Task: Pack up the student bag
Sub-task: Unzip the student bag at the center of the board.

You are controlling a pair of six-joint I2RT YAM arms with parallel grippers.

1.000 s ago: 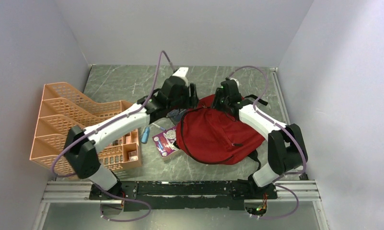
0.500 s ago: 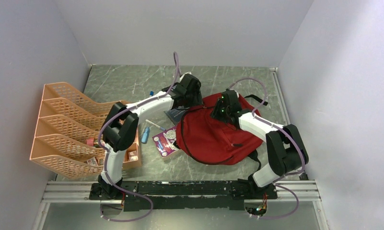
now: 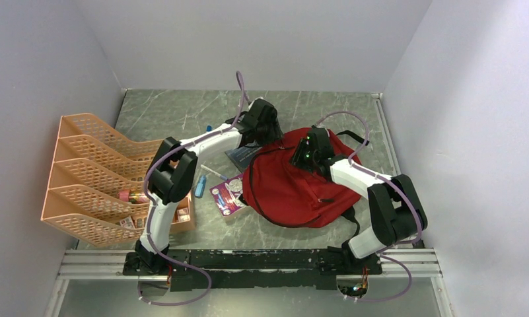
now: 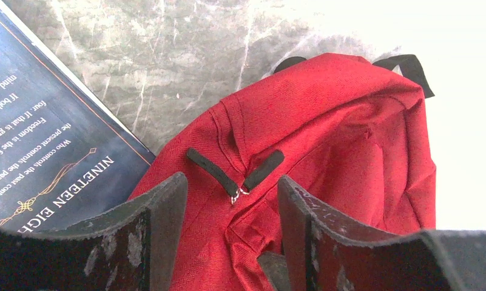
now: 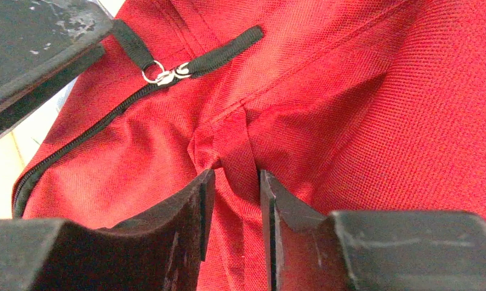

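The student bag (image 3: 294,191) is a red fabric backpack lying flat on the table right of centre, its zip closed. My left gripper (image 3: 265,129) hovers open over the bag's top left corner. In the left wrist view its jaws (image 4: 231,182) straddle red fabric just short of the two black zip pulls (image 4: 237,194). My right gripper (image 3: 308,150) is on the bag's upper middle. In the right wrist view it (image 5: 233,176) is closing on a raised fold of the red fabric (image 5: 380,91), with the zip pulls (image 5: 161,74) beyond it.
A dark blue book (image 4: 40,133) lies partly under the bag's left edge. A purple packet (image 3: 227,193), a blue marker (image 3: 200,186) and a white pen (image 3: 212,172) lie left of the bag. An orange mesh organiser (image 3: 96,172) stands at the far left.
The left gripper has come down toward the bag's top corner. The right gripper's jaws have narrowed onto the fabric fold.
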